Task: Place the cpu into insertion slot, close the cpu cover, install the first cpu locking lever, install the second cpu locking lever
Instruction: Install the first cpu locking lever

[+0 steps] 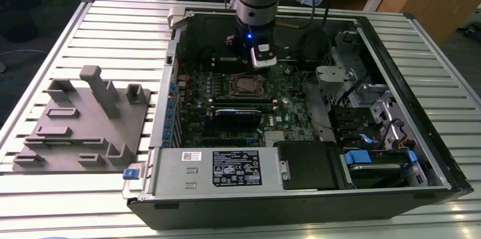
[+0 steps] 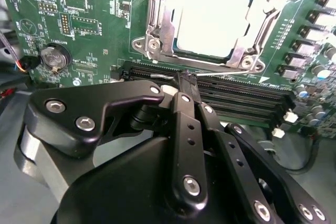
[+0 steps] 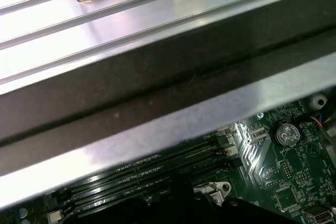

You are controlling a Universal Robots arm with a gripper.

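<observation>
Ribbed metal table [image 1: 112, 19], open case [image 1: 421, 81] on it, and we're over the green board [image 2: 94, 24]. Gripper [image 2: 185, 78] sits at the slot's [image 1: 246, 85] edge by the memory slots, jaws drawn together; whether they pinch the wire lever [image 2: 226, 72] there, I can't tell. Cover [image 2: 157, 24] looks down and the cpu [image 2: 212, 19] is seated inside, flat, silver top up, edges square to the slot, no long axis. By my read, placing and closing are done and the levers are left.
</observation>
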